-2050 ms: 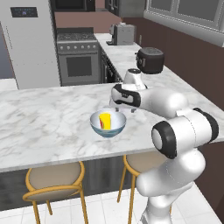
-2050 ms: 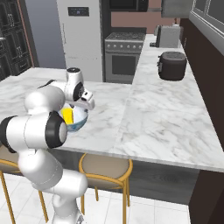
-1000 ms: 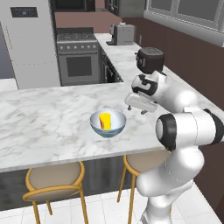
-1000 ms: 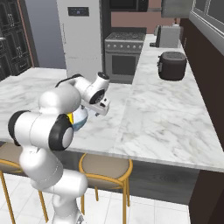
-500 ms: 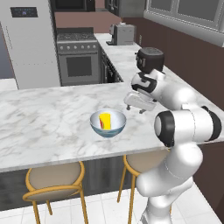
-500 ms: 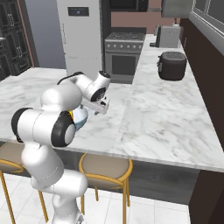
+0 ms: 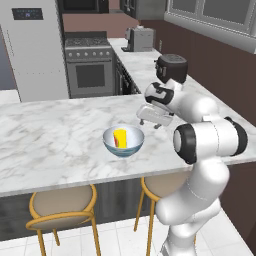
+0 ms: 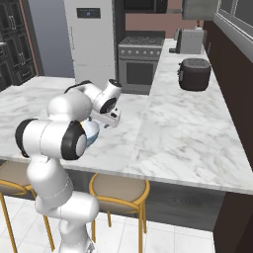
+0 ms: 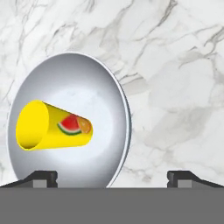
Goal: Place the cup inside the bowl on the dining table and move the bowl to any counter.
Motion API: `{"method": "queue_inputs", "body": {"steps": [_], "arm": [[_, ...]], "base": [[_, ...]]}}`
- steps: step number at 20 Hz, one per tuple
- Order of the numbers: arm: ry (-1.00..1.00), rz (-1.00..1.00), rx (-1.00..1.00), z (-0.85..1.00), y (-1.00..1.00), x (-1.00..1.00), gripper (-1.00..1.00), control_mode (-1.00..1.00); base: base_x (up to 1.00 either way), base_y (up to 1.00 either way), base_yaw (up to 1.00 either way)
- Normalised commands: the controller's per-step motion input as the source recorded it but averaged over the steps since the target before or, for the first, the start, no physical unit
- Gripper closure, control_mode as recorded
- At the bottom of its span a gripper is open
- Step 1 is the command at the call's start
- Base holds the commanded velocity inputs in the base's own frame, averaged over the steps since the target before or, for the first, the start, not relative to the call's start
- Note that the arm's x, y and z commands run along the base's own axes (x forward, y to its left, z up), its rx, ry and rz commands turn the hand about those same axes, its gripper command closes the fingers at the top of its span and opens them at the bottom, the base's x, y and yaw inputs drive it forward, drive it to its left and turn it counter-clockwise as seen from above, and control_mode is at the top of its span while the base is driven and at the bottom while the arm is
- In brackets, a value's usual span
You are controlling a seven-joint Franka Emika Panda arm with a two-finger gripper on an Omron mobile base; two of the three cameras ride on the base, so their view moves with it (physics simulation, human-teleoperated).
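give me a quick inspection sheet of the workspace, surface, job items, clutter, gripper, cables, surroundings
surface: dining table, white-grey marble, bare around the bowl.
job's things: bowl stands upright on the table; cup lies on its side inside it, mouth to the left in the hand view.
clutter: nothing seen on the table; a dark cooker pot and a toaster sit on the counter.
grippers: gripper open, empty, beside the bowl, one finger over its rim.
cables: nothing seen.
surroundings: stove, fridge, tan stools under the table edge.
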Motion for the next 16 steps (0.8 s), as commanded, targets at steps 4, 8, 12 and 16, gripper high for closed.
{"method": "queue_inputs", "body": {"steps": [4, 8, 12, 16], "arm": [[0.00, 0.00, 0.00, -0.16, 0.05, 0.10, -1.00, -1.00], [0.00, 0.00, 0.00, -0.22, 0.00, 0.02, -1.00, -1.00], [0.00, 0.00, 0.00, -0.22, 0.03, 0.00, -1.00, -1.00], [0.00, 0.00, 0.00, -0.18, 0.11, 0.00, -1.00, -1.00]], "base": [[0.00, 0.00, 0.00], [0.00, 0.00, 0.00], [0.00, 0.00, 0.00], [0.00, 0.00, 0.00]]}}
